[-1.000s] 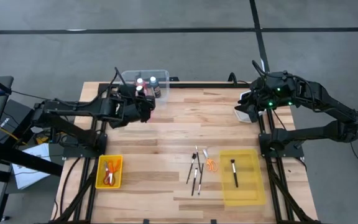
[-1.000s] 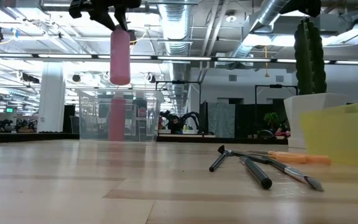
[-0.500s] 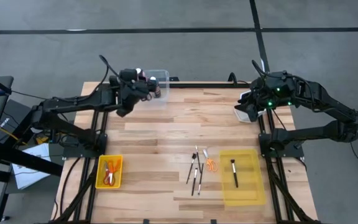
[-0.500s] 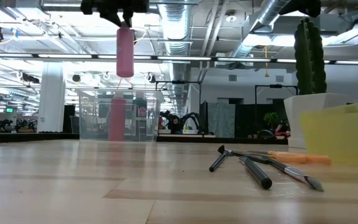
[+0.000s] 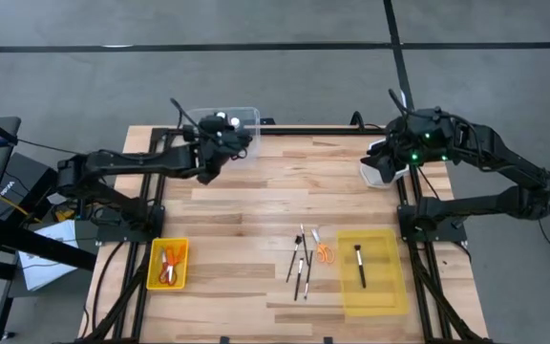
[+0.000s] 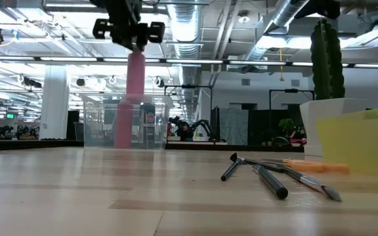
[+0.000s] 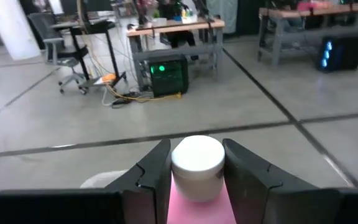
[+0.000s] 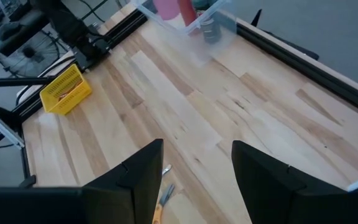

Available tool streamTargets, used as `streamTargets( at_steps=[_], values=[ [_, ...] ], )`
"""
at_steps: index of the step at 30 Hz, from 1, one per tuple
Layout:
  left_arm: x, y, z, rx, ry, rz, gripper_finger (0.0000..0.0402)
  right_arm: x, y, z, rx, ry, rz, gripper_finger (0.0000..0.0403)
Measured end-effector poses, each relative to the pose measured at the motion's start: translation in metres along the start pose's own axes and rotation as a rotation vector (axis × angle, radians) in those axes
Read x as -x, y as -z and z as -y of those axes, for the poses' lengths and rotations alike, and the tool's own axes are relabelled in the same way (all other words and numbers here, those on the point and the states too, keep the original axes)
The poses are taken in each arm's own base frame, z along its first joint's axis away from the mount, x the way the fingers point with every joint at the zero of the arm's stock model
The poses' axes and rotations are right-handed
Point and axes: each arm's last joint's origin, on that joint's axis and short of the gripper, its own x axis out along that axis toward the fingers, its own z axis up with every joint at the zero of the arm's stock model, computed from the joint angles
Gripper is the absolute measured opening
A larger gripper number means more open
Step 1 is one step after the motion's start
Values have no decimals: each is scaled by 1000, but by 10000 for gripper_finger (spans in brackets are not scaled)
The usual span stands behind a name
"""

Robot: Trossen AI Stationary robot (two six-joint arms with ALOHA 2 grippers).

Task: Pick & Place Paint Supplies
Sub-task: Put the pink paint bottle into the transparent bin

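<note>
Carried up-frame, left gripper (image 7: pixel 196 186) clamps pink bottle (image 6: pixel 136 98) over clear bin (image 5: pixel 246 117) (upper centre); lower, release next.

High cam: straight down on the whole table (image 5: pixel 256 205). Low cam: table-top level, facing the far room. Left wrist cam: tight on the pink bottle (image 7: pixel 197 186), looking outward. Right wrist cam: looks across the table. High and right wrist share the clear bin (image 8: pixel 194 15).
</note>
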Motion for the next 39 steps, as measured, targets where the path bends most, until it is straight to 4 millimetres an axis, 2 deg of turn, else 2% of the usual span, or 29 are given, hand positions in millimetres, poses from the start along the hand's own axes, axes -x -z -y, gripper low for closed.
streamTargets(
  at_steps=[10, 16, 26, 39],
  values=[
    [-9, 51, -8, 53, -29, 23, 109, 0, -2, 4, -19, 20, 8, 187],
    [-15, 63, -14, 73, -50, 19, 109, 0, -2, 4, -19, 20, 8, 187],
    [-27, 65, -17, 85, -34, -8, 109, -8, -4, 4, -30, 36, -12, 187],
    [-39, 99, 8, 53, -24, -25, 109, -13, -7, 3, -44, 44, -12, 187]
  ],
)
